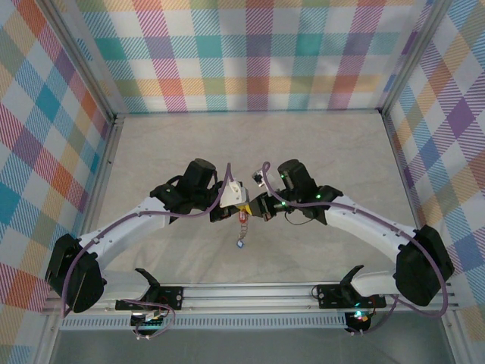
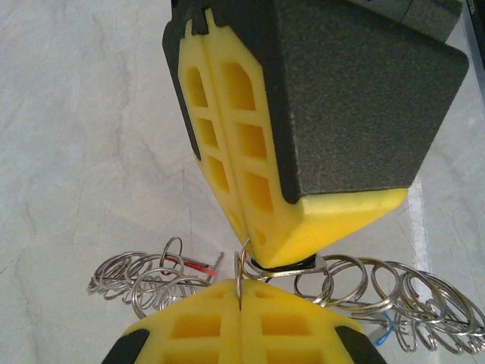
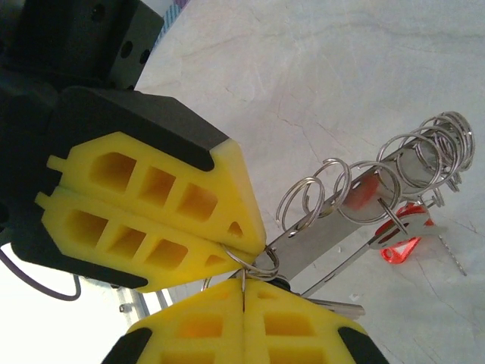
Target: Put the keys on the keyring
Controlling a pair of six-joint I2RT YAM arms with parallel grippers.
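Both grippers meet tip to tip above the middle of the table. My left gripper is shut on the edge of the silvery keyring. My right gripper is shut too, with a thin ring wire of the keyring in its seam. A chain of metal rings trails away from the grip. The red-headed key hangs on that chain. A dark key head sits against the right fingertip, and its shaft sticks out sideways.
The pale marble-look tabletop is walled by checked panels on three sides. A small blue-tagged end of the chain dangles below the grippers. An aluminium rail carrying the arm bases runs along the near edge.
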